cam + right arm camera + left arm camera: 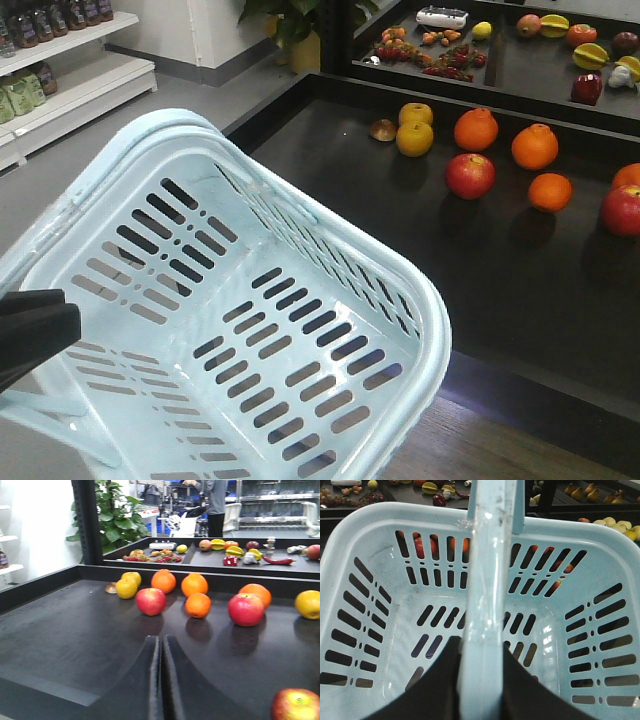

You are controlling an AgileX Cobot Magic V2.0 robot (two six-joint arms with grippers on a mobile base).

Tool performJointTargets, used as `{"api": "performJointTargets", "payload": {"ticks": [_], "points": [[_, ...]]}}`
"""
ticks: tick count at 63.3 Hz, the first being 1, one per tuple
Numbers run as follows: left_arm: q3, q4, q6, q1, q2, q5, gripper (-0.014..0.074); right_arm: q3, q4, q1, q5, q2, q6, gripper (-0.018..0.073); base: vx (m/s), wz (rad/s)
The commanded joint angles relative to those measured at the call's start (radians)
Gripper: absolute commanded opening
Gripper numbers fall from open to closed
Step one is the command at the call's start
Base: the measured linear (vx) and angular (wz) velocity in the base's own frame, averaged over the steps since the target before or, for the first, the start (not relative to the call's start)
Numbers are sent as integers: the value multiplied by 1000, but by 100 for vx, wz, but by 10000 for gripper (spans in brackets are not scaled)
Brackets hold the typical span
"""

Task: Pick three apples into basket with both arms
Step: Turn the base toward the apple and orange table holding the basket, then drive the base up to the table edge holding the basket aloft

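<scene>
The pale blue basket [430, 310] is empty and hangs tilted at the dark table's front left corner. My left gripper [482, 642] is shut on the basket's handle [492, 555], one black finger on each side; its arm [30, 335] shows at the left edge. Three red apples [470, 175] [622, 210] lie on the table. In the right wrist view, three red apples show: one at the centre [151, 601], one at the right [246, 609], and one near the bottom right [296, 705]. My right gripper [161, 640] is shut and empty, low over the table, short of the apples.
Several oranges [535, 146] and two yellow-green apples [415, 137] lie among the red apples. The table has a raised black rim [40, 585]. A second tray [520, 60] of mixed produce stands behind. White shelves [70, 70] stand at the left, and a plant [112, 515] behind.
</scene>
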Motion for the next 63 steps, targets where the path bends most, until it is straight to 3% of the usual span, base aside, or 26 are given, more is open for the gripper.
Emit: {"api": "performJointTargets", "payload": {"ticks": [1, 63], "points": [[-26, -51, -11, -4, -2, -82, -6, 12, -12, -6, -72, -12, -7, -5, 2, -19], [-26, -51, -11, -4, -2, -82, -6, 12, -12, -6, -72, -12, -7, -5, 1, -2]]}}
